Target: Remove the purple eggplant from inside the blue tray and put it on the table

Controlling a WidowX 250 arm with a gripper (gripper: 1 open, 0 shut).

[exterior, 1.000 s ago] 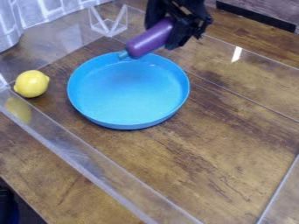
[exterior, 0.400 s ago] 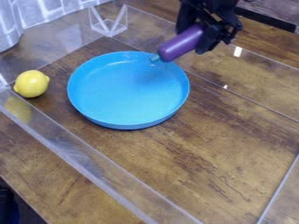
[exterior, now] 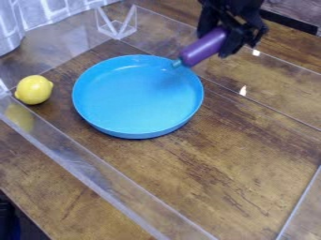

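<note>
The purple eggplant (exterior: 204, 47) hangs tilted in the air above the far right rim of the blue tray (exterior: 135, 96), its teal stem tip pointing down-left toward the rim. My black gripper (exterior: 227, 31) is shut on the eggplant's upper end, near the top edge of the view. The tray is round, bright blue and has nothing in it. It rests on the dark wood-plank table (exterior: 238, 159), whose glossy covering reflects light.
A yellow lemon (exterior: 34, 90) sits on the table left of the tray. A clear angular object (exterior: 115, 21) stands at the back left. Bare tabletop stretches to the right of and in front of the tray.
The gripper has carried the eggplant to the right, from above the tray's far rim to above its far right rim.
</note>
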